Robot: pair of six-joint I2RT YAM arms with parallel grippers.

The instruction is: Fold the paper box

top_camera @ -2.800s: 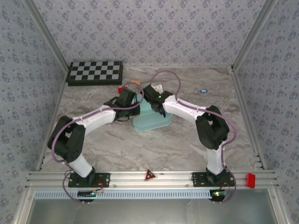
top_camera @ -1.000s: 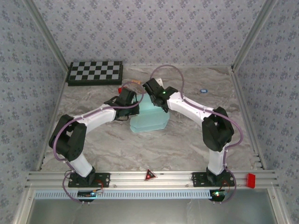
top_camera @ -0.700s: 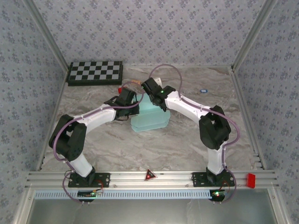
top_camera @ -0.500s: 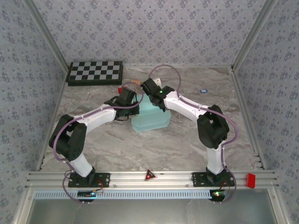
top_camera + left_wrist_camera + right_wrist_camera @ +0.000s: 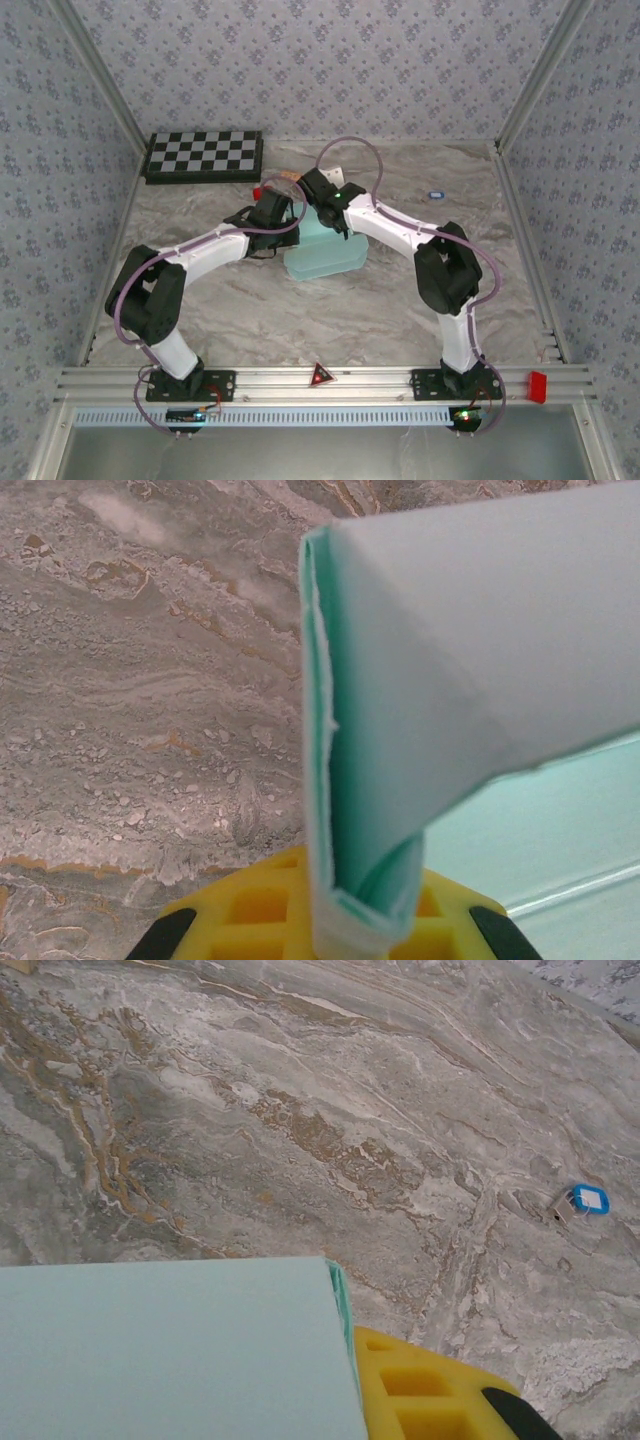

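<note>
Left wrist view: the left gripper (image 5: pixel 362 932) is clamped on a doubled edge of the paper box (image 5: pixel 480 660). The fold rises from between its yellow fingers (image 5: pixel 215 915), above the marble table (image 5: pixel 150 700). Right wrist view: the right gripper (image 5: pixel 385 1385) lies against a flat panel of the same card; whether its jaws pinch that panel cannot be told. The box sits between the two grippers, partly folded. The card appears light, thin, easily creased and probably slippery, so holds are best taken at panel edges, close to the score lines.
</note>
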